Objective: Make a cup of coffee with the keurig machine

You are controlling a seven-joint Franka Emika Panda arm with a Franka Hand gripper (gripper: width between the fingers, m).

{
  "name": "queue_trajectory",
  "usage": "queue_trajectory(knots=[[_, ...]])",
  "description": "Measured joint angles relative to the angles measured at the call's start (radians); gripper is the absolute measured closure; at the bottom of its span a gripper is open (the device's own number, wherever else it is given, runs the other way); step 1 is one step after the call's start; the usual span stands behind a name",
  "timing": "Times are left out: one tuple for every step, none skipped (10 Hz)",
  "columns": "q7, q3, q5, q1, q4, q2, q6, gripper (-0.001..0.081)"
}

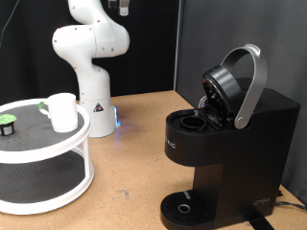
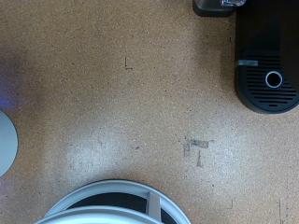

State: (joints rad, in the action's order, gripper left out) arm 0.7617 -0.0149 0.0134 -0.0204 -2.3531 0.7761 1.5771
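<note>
Nearest in the exterior view, the keurig machine (image 1: pixel 240 144) is standing on the right of the surface (image 1: pixel 134 163) with its round drip base (image 1: pixel 182 208) carrying nothing and its grey-handled lid (image 1: pixel 235 81) standing open. On that view's left, the cup (image 1: pixel 63 111) is sitting upright on the top tier of a white round stand (image 1: pixel 58 182), well apart from the machine, with a small green-topped pod (image 1: pixel 8 125) lying near it. The work seems to be sitting at an early step: the brewer is waiting open, while cup and pod are resting unplaced. Farther back, the white arm (image 1: pixel 91 48) is rising out of frame. Only a dark scrap of the hand (image 1: pixel 120 7) is showing at the top edge, holding nothing visible; I cannot tell whether its fingers are spread or pressed together. The wrist view is looking down from high over the surface.
</note>
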Motion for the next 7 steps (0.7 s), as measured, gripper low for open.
queue_trajectory(knots=[[0.000, -0.002, 0.000, 0.000, 0.000, 0.000, 0.000, 0.0001], [0.000, -0.010, 0.000, 0.001, 0.000, 0.002, 0.000, 0.0001], [0.014, -0.029, -0.004, 0.004, 0.000, 0.009, -0.002, 0.0001], [0.046, -0.057, -0.018, 0.009, 0.000, 0.021, -0.012, 0.0001], [0.079, -0.088, -0.036, 0.014, 0.000, 0.035, -0.028, 0.0001], [0.116, -0.117, -0.061, 0.019, 0.000, 0.047, -0.042, 0.0001], [0.152, -0.146, -0.084, 0.025, 0.001, 0.057, -0.055, 0.0001]])
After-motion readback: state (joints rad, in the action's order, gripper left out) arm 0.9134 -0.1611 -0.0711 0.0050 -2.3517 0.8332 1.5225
